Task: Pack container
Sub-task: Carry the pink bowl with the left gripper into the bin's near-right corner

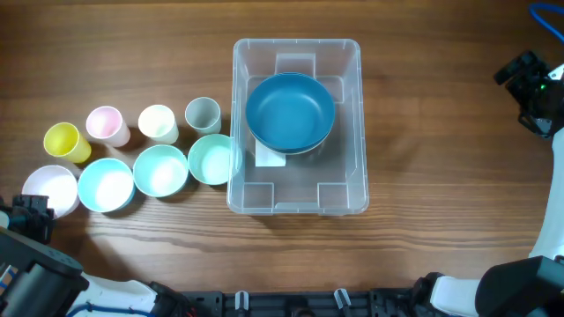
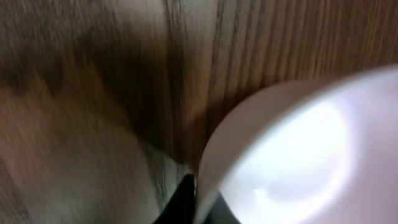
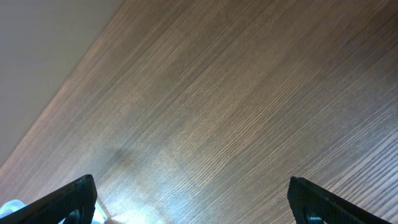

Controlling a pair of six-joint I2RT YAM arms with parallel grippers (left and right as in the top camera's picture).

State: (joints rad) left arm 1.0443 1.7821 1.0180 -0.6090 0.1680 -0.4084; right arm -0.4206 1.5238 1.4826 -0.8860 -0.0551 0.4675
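A white bowl [image 2: 298, 155] fills the left wrist view, very close and blurry. A dark finger [image 2: 181, 200] of the left gripper [image 1: 31, 217] sits right at the bowl's rim. The picture is too fuzzy to tell if the jaws are pinching the rim or not.

The right gripper [image 3: 192, 186] has its jaws spread wide with nothing in them. Only the bare wooden table [image 3: 236, 93] shows under it, off at the far right side.

The container [image 1: 296, 41] sits in the middle of the table. A big blue bowl [image 1: 289, 110] is inside it, over part of a white label [image 1: 270, 159].

To the container's left is a row of bowls: a pale green bowl [image 1: 211, 159] touching its wall, a mint bowl [image 1: 160, 170], a light blue bowl [image 1: 106, 185], then the white bowl. Behind them stand a grey cup [image 1: 203, 114], a cream cup [image 1: 158, 122], a pink cup [image 1: 106, 125] and a yellow cup [image 1: 63, 141].
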